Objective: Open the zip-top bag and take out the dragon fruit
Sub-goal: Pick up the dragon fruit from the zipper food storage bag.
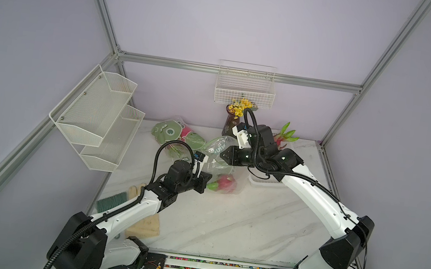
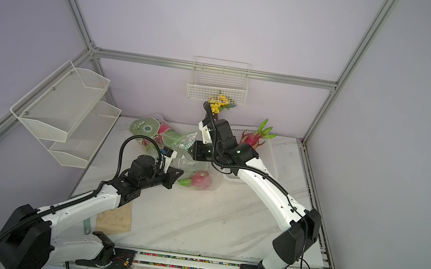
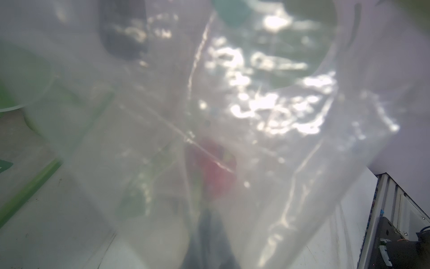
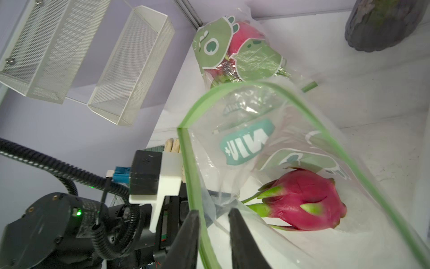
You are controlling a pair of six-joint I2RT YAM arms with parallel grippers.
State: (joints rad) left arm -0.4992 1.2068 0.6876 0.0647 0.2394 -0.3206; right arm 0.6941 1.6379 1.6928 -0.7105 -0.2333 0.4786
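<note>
Ahead of the right gripper (image 4: 214,233), the zip-top bag (image 4: 246,142) mouth gapes wide: passage is clear past the inner finger to the dragon fruit (image 4: 302,200). The outer side is obstructed, with the left arm's camera mount (image 4: 162,179) just beside the green rim. A second bag (image 4: 232,51) lies beyond the mouth, well apart.

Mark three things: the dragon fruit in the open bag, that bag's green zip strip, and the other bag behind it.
dragon fruit (image 4: 304,200): right wrist view, on its pink body.
green zip strip (image 4: 186,163): right wrist view, on the straight stretch.
other bag (image 4: 256,61): right wrist view, on its green label.
</note>
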